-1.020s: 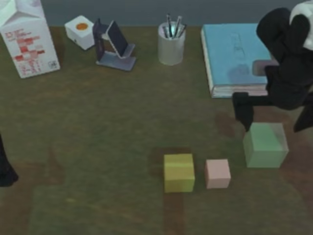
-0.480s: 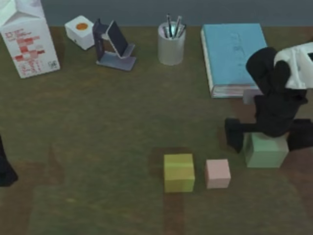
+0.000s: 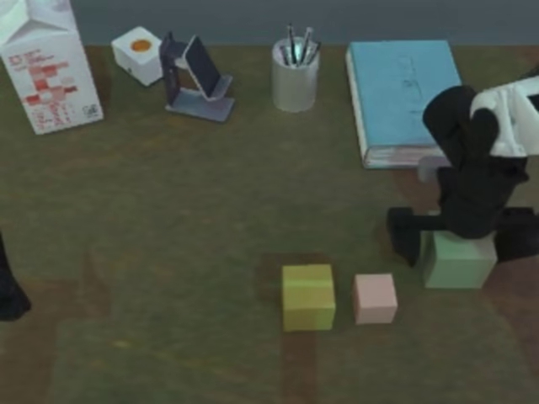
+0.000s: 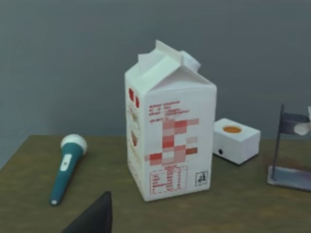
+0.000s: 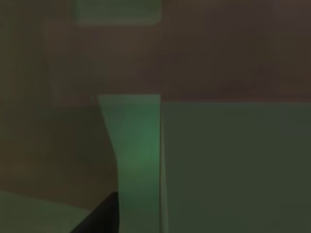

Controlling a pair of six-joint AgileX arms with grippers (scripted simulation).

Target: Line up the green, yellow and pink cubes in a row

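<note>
The pale green cube (image 3: 459, 265) sits at the right of the table, partly hidden under my right arm. My right gripper (image 3: 459, 240) is down over it and open, one black finger (image 3: 404, 236) on each side of the cube. In the right wrist view the green cube (image 5: 233, 165) fills most of the picture, with a dark fingertip (image 5: 104, 216) beside it. The yellow cube (image 3: 308, 296) and the smaller pink cube (image 3: 375, 298) stand side by side left of the green one, a little nearer the front edge. My left gripper (image 3: 8, 295) is parked at the far left edge.
Along the back stand a milk carton (image 3: 46, 67), a white box with an orange dot (image 3: 139, 55), a phone stand (image 3: 198, 80), a pen cup (image 3: 295, 80) and a blue book (image 3: 400, 97). A teal microphone (image 4: 68, 167) lies beside the carton.
My right gripper has come down from above the book's near edge until its fingers straddle the green cube. In the last half second it barely moved. The cubes have stayed put.
</note>
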